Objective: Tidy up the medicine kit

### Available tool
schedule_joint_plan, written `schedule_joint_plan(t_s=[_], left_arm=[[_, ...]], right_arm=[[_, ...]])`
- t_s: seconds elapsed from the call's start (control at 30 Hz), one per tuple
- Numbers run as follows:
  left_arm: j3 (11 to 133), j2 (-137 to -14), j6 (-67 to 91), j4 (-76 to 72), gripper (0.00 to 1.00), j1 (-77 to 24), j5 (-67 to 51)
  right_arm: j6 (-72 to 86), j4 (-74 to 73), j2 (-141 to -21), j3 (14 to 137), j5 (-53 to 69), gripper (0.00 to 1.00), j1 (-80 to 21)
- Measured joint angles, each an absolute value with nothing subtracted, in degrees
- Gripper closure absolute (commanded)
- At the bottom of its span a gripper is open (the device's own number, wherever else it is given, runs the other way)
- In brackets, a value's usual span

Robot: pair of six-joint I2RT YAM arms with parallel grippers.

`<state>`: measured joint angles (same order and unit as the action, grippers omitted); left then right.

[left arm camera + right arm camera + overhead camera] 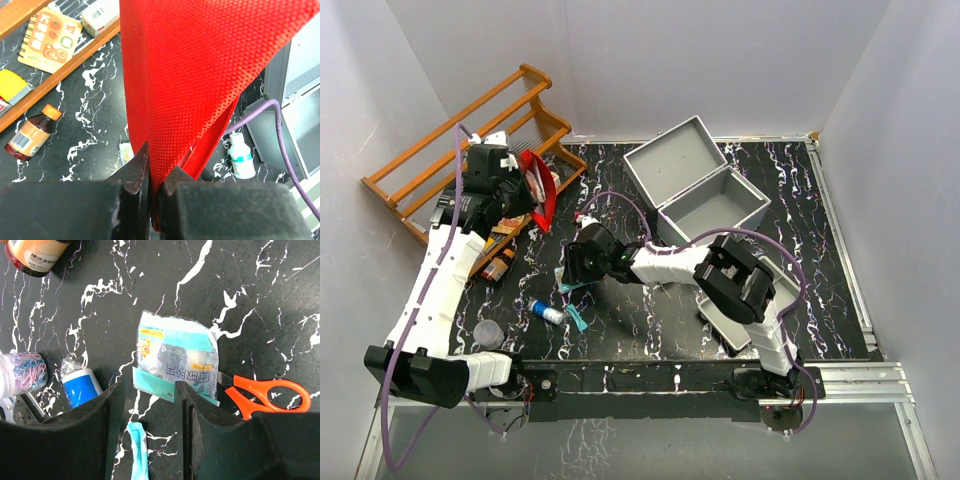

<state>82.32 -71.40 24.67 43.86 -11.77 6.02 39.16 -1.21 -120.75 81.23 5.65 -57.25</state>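
Observation:
The light-grey metal medicine kit [720, 205] stands open at the back centre, its lid [670, 160] tipped back. My left gripper [525, 195] is shut on a red fabric pouch [195, 75], held up above the table by the wooden rack; the pouch also shows in the top view [538, 185]. My right gripper [149, 390] is open and empty, hovering over a clear teal-printed packet [177, 360] at the table's middle; the gripper also shows in the top view [582, 262]. A teal wrapped strip [137, 450] lies in front of the packet.
An orange-brown slatted rack [460, 150] stands at the back left with boxes on it. A brown bottle [30, 132], a white bottle [240, 155], a blue-labelled tube [80, 385], a jar of paper clips [20, 377], orange scissors [272, 392] and a grey tray [735, 325] lie about.

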Motion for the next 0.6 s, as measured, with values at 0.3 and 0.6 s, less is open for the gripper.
schedule_joint_plan(t_s=[0.3, 0.6], left_arm=[[78.9, -71.5, 24.7, 43.0, 1.0, -11.7, 3.1], [77.4, -71.9, 24.7, 42.0, 1.0, -11.7, 1.5]], right_arm=[[37.0, -4.1, -116.4, 74.4, 5.0, 0.59, -57.3], [33.8, -10.9, -110.6, 69.6, 0.6, 0.58, -57.3]])
